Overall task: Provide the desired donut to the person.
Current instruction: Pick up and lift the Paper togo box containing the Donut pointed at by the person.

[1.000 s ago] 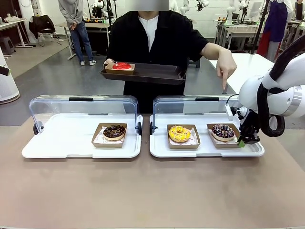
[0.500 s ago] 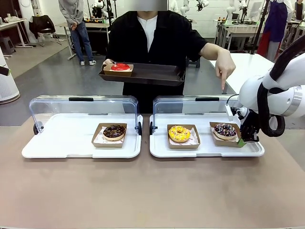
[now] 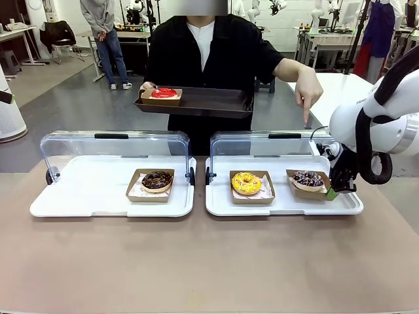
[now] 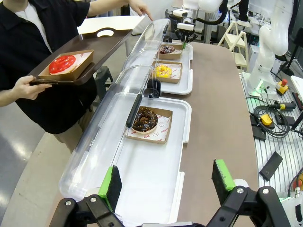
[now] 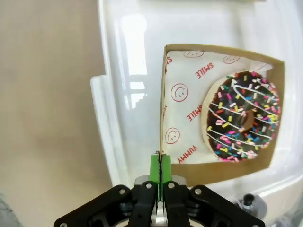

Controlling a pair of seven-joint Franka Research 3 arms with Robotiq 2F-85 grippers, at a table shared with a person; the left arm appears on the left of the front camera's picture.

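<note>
A chocolate donut with coloured sprinkles (image 3: 308,178) sits in a brown cardboard tray (image 5: 173,106) at the right end of the right white tray (image 3: 281,206). My right gripper (image 3: 332,191) is shut on that cardboard tray's right wall, its green pads (image 5: 155,166) pinching the thin edge. The person (image 3: 209,52) stands across the table and points one finger (image 3: 306,118) down at this donut. The other hand holds a dark brown serving tray (image 3: 209,101) with a red donut (image 3: 163,93) on it. My left gripper (image 4: 168,179) hangs open over the left white tray (image 4: 151,189).
A yellow donut (image 3: 246,182) lies beside the sprinkled one. A dark chocolate donut (image 3: 157,180) sits in the left white tray (image 3: 85,190). Both clear lids (image 3: 114,147) stand open along the far side. The brown tabletop (image 3: 209,261) lies bare in front.
My right gripper has shut on the cardboard tray's wall and raised that side a little. The person's serving tray has stayed at about the same height.
</note>
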